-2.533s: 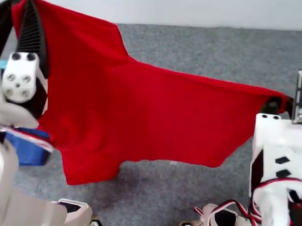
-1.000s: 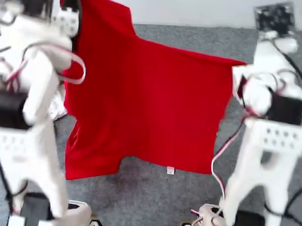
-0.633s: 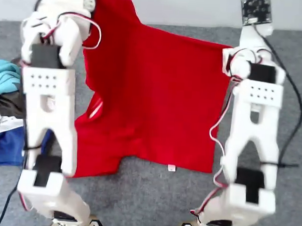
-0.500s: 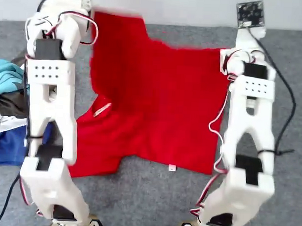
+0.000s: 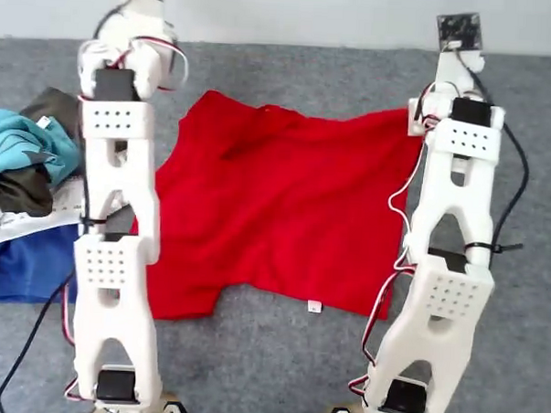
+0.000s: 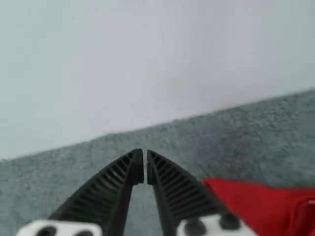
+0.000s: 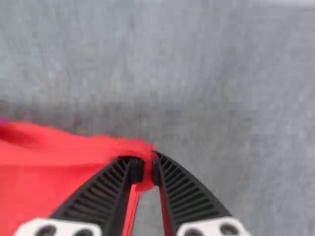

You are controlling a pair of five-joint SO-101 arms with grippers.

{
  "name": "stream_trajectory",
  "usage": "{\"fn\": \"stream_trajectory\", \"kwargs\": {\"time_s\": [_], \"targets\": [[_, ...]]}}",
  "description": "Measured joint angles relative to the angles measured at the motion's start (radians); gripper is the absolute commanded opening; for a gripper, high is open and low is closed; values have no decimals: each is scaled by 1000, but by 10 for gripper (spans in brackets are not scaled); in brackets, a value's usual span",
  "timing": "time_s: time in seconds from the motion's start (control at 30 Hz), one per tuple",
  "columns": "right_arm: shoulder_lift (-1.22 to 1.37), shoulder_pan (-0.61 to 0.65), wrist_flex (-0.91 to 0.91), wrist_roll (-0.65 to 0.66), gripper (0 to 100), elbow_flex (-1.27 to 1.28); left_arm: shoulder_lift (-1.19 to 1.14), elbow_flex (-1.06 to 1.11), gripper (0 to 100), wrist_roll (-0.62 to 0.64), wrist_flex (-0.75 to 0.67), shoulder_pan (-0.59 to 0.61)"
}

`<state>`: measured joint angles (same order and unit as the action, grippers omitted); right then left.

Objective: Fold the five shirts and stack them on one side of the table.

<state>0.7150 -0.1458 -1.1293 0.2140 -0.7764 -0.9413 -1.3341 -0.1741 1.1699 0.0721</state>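
The left gripper has its jaws drawn almost together with nothing between them. It is stretched out toward the pale wall at the far edge of the table, and an edge of the red shirt lies just beside it. The right gripper is clamped on the shirt's far corner, a nub of red cloth pinched between its ribbed jaws just above the grey table surface. A couple of seconds ago the shirt hung in the air, stretched taut between both grippers. Since then both arms have swung forward and down, and the left one has let its corner go. The red shirt now lies spread on the table between the two arms. It is mostly flat, with some rumpling near the far left corner where it dropped, and a small white tag shows at its near edge. A heap of clothes sits at the left side of the table, near the left arm, with nothing in it visibly folded. In my judgement the laying-out step is all but done, and the right gripper needs to release before folding can begin. The task itself looks to be at an early stage.
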Motion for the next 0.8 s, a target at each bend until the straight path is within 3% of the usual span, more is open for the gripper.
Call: {"fn": "stream_trajectory", "kwargs": {"time_s": [0.23, 0.37, 0.5, 0.7, 0.8], "targets": [[11, 31, -316, 0, 9, -104, -58, -267, 15, 57, 394, -40], [11, 78, -497, 0, 9, -167, -54, -275, 15, 61, 539, -40], [-23, 118, -621, -2, 9, -201, 8, -275, 15, 64, 563, -40], [-103, 123, -624, -2, 9, -155, 87, -170, 17, 68, 565, -61], [-101, 123, -624, -2, 9, -137, 84, -69, 63, 68, 559, -91]]}}
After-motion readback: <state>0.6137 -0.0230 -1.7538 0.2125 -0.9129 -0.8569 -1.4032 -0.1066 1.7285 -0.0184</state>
